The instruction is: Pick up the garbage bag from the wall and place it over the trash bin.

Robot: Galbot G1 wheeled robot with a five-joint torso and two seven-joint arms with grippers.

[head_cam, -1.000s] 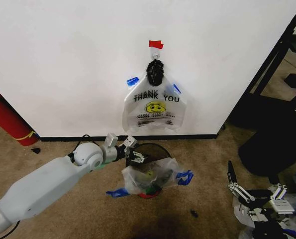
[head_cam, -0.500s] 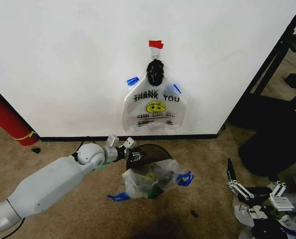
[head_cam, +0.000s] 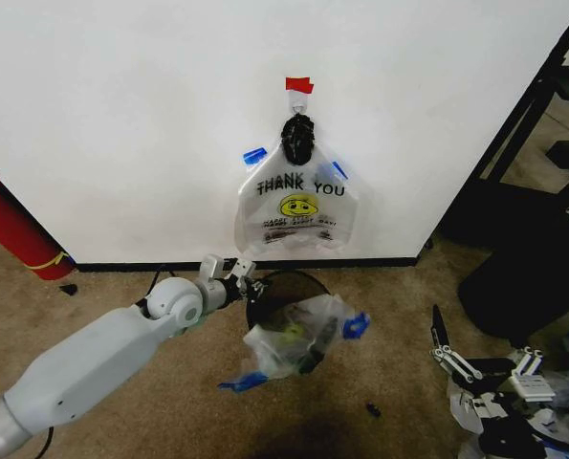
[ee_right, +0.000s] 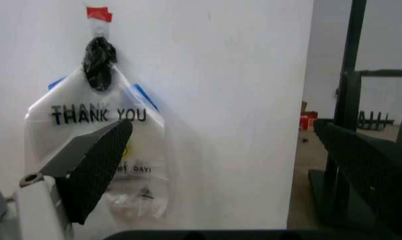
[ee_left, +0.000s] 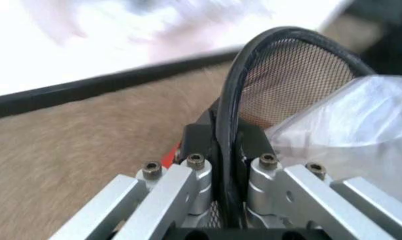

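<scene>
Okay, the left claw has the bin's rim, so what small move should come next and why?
Probably keep hold of the rim. The left claw is shut on the trash bin rim, while a bag sits crumpled over the near side, not spread over the opening. The garbage bag hangs on the wall. The right claw waits low at the right.

My left gripper sits at the far-left rim of the round black wire-mesh trash bin, jaws w/ the rim between them (left wrist view). Bin stands on the tan carpet just in front of the white wall, below the hook. A thin translucent plastic garbage bag lies over the bin's near side, spilling toward me. Another plastic THANK YOU bag hangs on the wall above the bin, under a red tape patch. Red cylinder leans at the wall, far left. My right gripper rests low, well right of the bin. Black metal rack stands right of the wall.
</scene>
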